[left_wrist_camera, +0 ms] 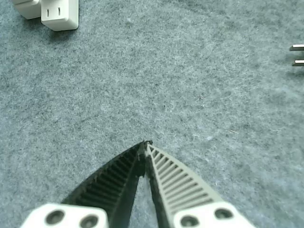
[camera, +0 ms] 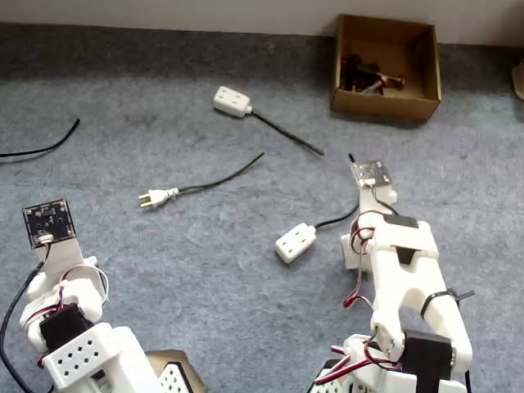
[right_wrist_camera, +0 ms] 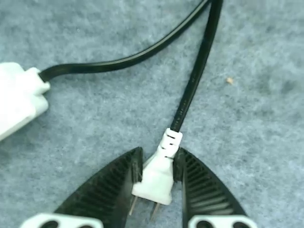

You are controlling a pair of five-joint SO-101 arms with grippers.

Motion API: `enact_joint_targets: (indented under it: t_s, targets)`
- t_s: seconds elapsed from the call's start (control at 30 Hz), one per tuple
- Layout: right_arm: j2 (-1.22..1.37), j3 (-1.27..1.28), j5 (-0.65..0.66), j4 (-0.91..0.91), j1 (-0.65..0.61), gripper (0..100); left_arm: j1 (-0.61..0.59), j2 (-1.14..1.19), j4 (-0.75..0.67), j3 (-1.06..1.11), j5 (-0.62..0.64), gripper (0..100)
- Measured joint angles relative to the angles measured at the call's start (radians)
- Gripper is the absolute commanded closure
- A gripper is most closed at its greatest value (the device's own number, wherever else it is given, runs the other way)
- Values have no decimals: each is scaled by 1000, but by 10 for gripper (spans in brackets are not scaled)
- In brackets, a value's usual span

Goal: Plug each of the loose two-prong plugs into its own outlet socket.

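Right wrist view: right gripper (right_wrist_camera: 159, 151) grips the plug (right_wrist_camera: 156, 179), prongs pointing back at the wrist; left gripper (left_wrist_camera: 145, 145) clenched empty.

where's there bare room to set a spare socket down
Widest bare patch: near centre, between the left arm, the loose plug and the near socket. Also the far-left corner beyond the stray cable. Crowded: around the right arm and the box.

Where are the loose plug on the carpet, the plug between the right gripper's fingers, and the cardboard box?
loose plug (camera: 155, 197), high view, on its white body.
held plug (right_wrist_camera: 158, 175), right wrist view, on its white body.
cardboard box (camera: 381, 106), high view, on its front wall.
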Motion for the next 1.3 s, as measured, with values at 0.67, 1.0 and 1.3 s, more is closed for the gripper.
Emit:
enact_joint_targets:
  t_s: [0.67,1.0,1.3]
  targets:
    - [0,0,0,0,0,892,0,0,0,0,0,994]
    - [0,0,0,0,0,892,0,-2,0,9,0,994]
    - [0,2,-54,0,-5,821,0,-2,0,9,0,994]
